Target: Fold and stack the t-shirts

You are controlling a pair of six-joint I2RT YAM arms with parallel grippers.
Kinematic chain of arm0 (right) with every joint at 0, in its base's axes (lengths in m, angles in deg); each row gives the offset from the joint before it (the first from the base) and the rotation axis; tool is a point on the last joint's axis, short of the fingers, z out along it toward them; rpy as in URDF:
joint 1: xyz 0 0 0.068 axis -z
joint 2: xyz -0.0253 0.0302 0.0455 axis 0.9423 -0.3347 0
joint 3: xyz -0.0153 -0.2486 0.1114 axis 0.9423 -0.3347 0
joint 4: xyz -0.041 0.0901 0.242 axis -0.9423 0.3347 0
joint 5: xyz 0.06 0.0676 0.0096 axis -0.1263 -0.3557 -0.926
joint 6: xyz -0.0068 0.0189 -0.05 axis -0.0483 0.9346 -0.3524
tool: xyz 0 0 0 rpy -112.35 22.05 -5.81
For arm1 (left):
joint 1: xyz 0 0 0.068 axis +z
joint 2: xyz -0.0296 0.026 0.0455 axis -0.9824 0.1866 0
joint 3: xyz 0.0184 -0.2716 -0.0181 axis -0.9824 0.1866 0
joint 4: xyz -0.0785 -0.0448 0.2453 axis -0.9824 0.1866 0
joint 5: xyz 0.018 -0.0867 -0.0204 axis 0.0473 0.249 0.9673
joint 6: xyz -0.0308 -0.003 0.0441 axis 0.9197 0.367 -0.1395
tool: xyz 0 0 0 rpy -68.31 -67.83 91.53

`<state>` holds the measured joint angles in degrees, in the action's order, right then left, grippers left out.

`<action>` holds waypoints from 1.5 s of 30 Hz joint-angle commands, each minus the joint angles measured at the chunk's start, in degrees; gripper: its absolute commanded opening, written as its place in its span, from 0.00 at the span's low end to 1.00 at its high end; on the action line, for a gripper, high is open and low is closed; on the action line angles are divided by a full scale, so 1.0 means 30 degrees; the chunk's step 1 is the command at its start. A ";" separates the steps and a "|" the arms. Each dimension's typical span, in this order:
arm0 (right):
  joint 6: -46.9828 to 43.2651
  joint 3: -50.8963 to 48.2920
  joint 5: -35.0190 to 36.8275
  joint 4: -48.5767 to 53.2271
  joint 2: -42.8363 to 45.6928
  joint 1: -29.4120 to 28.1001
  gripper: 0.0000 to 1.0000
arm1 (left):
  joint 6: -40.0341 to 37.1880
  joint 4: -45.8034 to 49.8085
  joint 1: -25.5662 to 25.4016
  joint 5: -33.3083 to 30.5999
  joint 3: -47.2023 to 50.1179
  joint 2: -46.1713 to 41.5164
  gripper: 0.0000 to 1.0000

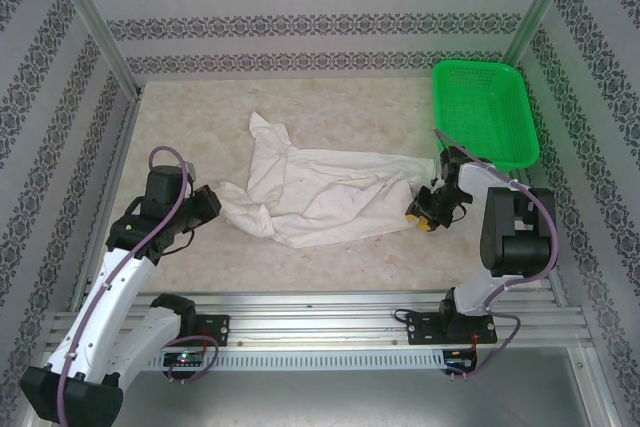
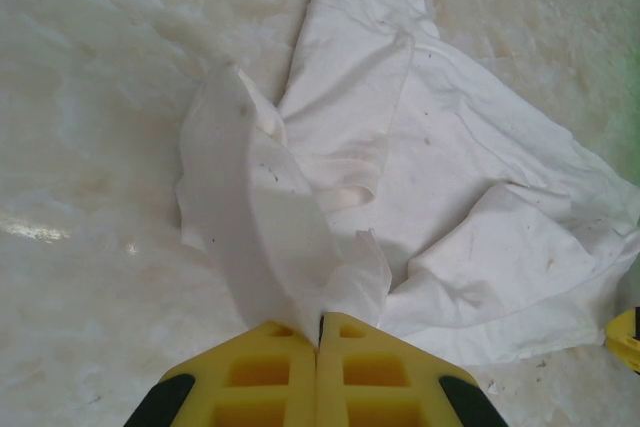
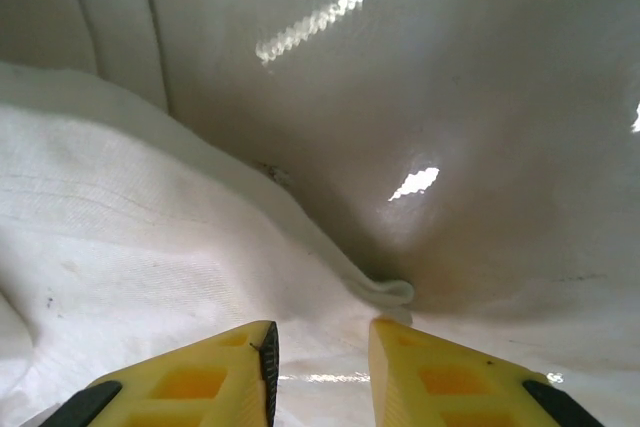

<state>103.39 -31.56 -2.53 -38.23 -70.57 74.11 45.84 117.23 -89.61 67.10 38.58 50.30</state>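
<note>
Left hand [image 2: 320, 325] pinches t-shirt [image 2: 470, 177], right hand [image 3: 322, 339] gapes

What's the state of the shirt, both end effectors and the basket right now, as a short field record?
t-shirt: one, white, crumpled and unfolded, mid-table
left end effector: shut on the t-shirt's left end, cloth pinched between the fingers
right end effector: fingers apart at the t-shirt's right edge, nothing clamped
green basket: far right of the table
folding: not yet done
</note>
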 commanded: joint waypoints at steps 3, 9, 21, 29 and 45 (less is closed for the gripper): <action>0.0486 -0.0915 -0.0261 0.0747 0.1216 0.0186 0.33 | -0.0371 -0.0389 0.0274 0.0026 -0.0274 -0.0193 0.00; 0.0722 -0.1569 -0.0155 -0.0202 0.0920 0.0476 0.34 | -0.0327 -0.0668 0.0287 0.0084 -0.0170 -0.0033 0.00; 0.0991 0.1099 0.0344 -0.1567 -0.2161 0.0566 0.24 | -0.0662 -0.0548 0.0569 -0.0209 -0.0968 0.0151 0.00; 0.1124 0.1928 0.0383 -0.1764 -0.2230 0.0903 0.18 | -0.0934 -0.0358 0.0586 -0.0207 -0.1193 0.0130 0.00; 0.1089 0.2773 -0.0109 -0.2204 -0.3203 0.0904 0.23 | -0.1058 -0.0947 0.0614 0.0068 -0.1402 0.0540 0.00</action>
<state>106.32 -24.00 -2.66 -43.34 -78.79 76.34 44.29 116.55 -88.50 67.08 36.35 51.96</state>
